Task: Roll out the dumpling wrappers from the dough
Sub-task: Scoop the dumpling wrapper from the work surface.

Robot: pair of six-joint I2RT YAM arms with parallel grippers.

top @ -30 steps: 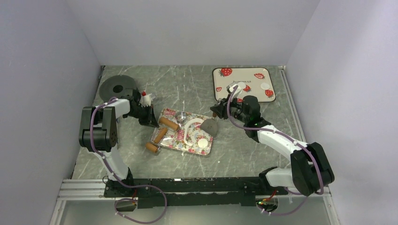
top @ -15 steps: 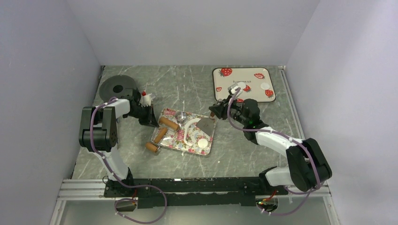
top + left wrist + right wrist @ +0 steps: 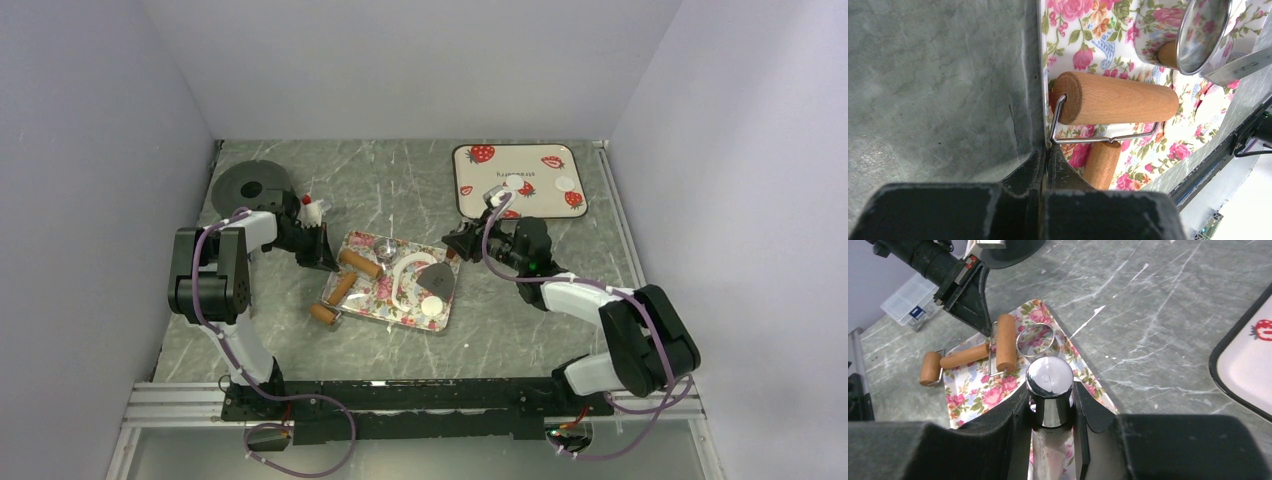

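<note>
The left gripper has its fingers pressed together at the rim of the floral tray, apparently pinching that edge to steady the tray on the tabletop. On the tray lie a wooden rolling pin, a metal ring cutter and a curved strip of leftover dough. 1 cut dumpling wrapper sits near the tray's right end, just beside the blade of a scraper. The right gripper is clamped on the scraper's chrome handle. Further right, 2 more wrappers rest on the strawberry tray. Rolling and cutting look done for this piece, so the step in hand is most likely lifting the disc off the floral tray for transfer. The next move probably calls for a low, flat blade slid under the disc without creasing it, while the left gripper holds the tray against the push. The right wrist view hides the blade below the gripper body. The left wrist view shows the disc, but the top view cannot tell whether the blade touches the tray. A cable partly crosses 1 wrapper on the strawberry tray.
</note>
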